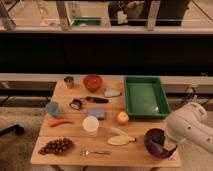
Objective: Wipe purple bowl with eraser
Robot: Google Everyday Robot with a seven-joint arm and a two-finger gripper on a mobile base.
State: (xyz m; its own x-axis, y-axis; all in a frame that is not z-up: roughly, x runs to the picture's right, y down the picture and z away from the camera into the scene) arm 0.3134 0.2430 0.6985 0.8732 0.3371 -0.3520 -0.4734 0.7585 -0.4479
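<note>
The purple bowl stands at the front right corner of the wooden table. It is deep, glossy and dark. My white arm comes in from the right and bends down to the bowl. The gripper is at the bowl's right rim, held above it, and is mostly hidden by the arm. It is shut. The eraser does not show; it is hidden from this view.
A green tray lies behind the bowl. An orange-red bowl, metal cup, blue pad, round orange fruit, white cup, banana, grapes and fork are spread to the left.
</note>
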